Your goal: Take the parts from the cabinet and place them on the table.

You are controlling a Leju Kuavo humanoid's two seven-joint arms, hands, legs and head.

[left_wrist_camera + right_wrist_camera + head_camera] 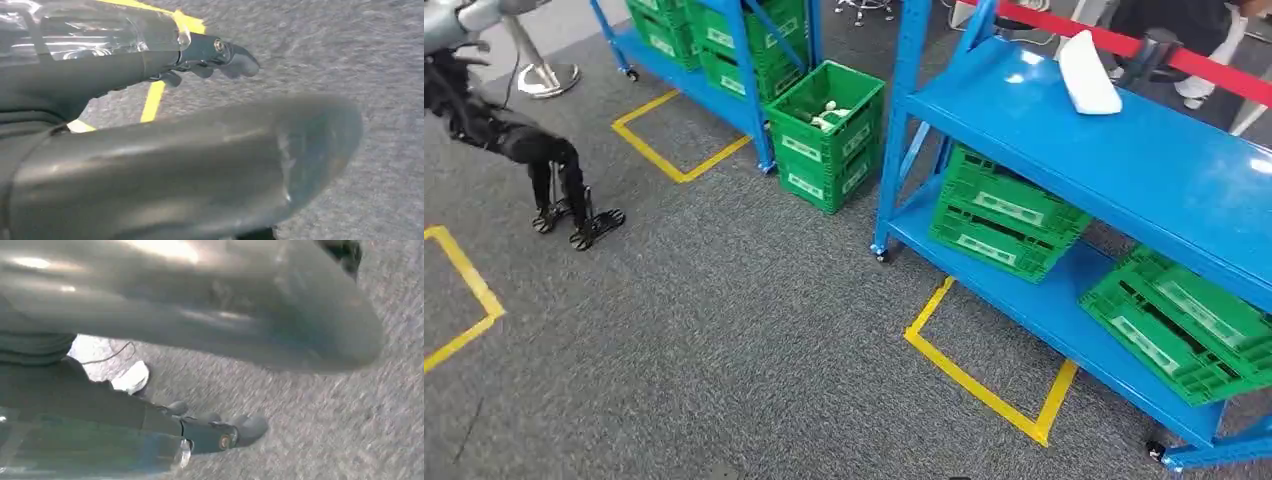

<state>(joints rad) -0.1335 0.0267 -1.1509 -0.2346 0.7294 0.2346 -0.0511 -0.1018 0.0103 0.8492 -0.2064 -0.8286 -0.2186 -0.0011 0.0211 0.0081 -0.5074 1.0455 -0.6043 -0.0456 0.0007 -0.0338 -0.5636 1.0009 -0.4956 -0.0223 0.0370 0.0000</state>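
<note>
We see our left hand [574, 215] hanging over the grey carpet [724, 330], fingers extended, holding nothing. At centre, an open green crate [826, 135] on the floor holds white parts [829, 117]. Right of it, a white part [1088, 72] lies on the blue rack [1144, 165]. Our right hand [215, 432] hangs empty, fingers apart.

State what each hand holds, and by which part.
Nothing is held: the left hand and right hand both hang over grey carpet, fingers extended around nothing.
</note>
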